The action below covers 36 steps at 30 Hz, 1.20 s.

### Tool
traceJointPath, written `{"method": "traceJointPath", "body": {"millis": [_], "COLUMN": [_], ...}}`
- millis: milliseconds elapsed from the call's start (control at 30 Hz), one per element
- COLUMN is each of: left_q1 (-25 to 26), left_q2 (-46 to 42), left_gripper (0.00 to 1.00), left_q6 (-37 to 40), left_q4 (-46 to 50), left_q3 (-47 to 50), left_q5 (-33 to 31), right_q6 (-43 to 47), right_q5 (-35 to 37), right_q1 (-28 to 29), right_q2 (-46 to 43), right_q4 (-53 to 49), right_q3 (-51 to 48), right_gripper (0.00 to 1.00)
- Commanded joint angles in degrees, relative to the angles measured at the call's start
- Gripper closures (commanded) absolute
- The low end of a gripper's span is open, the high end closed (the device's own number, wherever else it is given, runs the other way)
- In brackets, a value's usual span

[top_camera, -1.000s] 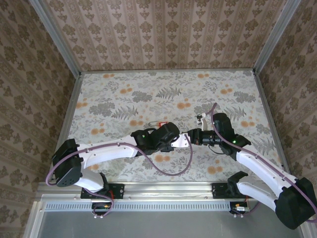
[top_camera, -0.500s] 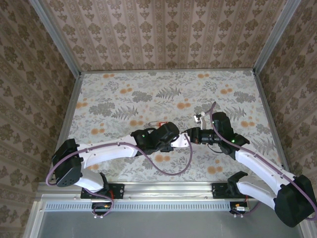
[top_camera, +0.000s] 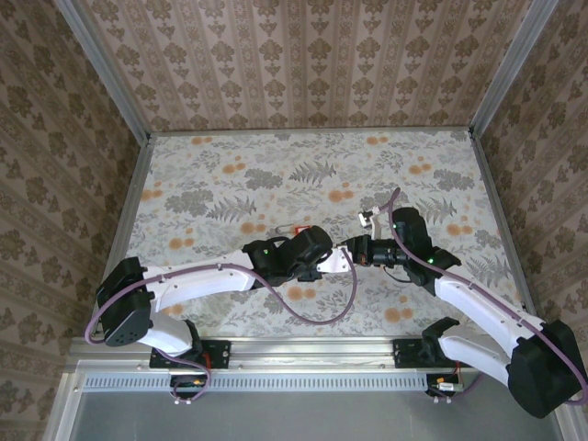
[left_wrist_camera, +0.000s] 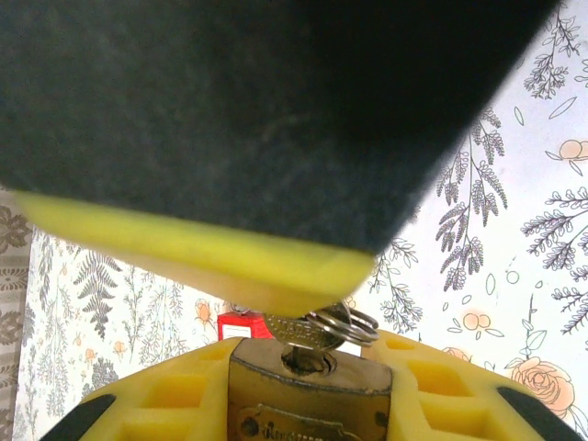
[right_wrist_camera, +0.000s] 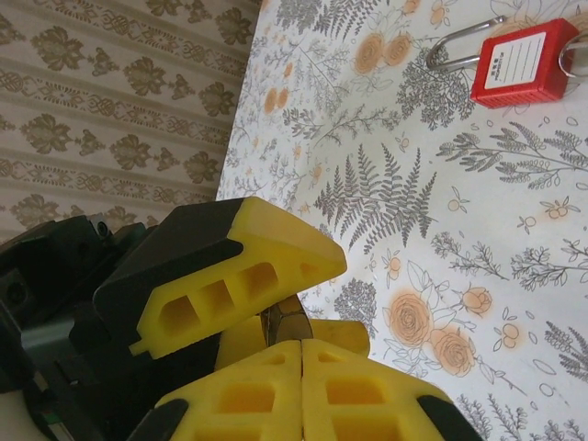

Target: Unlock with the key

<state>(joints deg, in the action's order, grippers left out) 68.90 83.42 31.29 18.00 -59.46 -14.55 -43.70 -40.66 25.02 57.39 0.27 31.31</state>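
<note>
While L claw (left_wrist_camera: 308,356) grips padlock (left_wrist_camera: 308,409) | R claw (right_wrist_camera: 301,347) shut | table (top_camera: 230,175) edges far, room all round

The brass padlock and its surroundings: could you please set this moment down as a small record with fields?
left tool: shut on the brass padlock, keyhole end outward
key: seated in the keyhole, split rings on its head
right tool: shut, tips at the key; whether it grips the key is hidden
red-bodied item: lying on the table beyond both tools, silvery loop attached, untouched
</note>
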Motion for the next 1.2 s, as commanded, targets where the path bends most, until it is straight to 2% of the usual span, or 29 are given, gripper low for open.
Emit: {"method": "traceJointPath", "body": {"millis": [0, 300, 400, 567, 867, 1000, 1167], "left_q1": [-0.1, 0.0, 0.3, 0.6, 0.8, 1.6, 3.3], "left_q2": [-1.2, -1.1, -1.9, -2.4, -3.3, -3.6, -4.2], "left_gripper": [0.86, 0.87, 0.88, 0.88, 0.88, 0.89, 0.89], "left_q6": [-1.1, -0.9, -0.7, -0.1, -0.1, 2.5, 8.8], "left_q4": [-1.0, -3.7, -4.9, -4.9, -5.0, -10.1, -22.2], "left_q3": [-1.9, -1.9, -1.2, 0.0, 0.9, 2.6, 7.1], "left_q5": [0.5, -0.4, -1.3, -2.5, -3.7, -7.3, -14.3], "right_q6": [-0.8, -3.9, -4.5, -6.3, -7.1, -8.9, -13.7], "right_q5": [-1.0, 0.4, 0.5, -0.8, -1.6, -2.0, -3.6], "right_q1": [1.1, 4.4, 4.4, 4.3, 4.0, 4.1, 4.1], "right_q2": [0.3, 3.1, 3.0, 3.2, 2.8, 3.2, 4.5], "right_q4": [3.0, 8.3, 8.7, 11.1, 11.4, 11.8, 14.9], "right_q3": [-0.8, -2.1, -2.0, -2.2, -2.1, -1.8, -2.1], "right_gripper": [0.95, 0.96, 0.91, 0.87, 0.96, 0.97, 0.97]}}
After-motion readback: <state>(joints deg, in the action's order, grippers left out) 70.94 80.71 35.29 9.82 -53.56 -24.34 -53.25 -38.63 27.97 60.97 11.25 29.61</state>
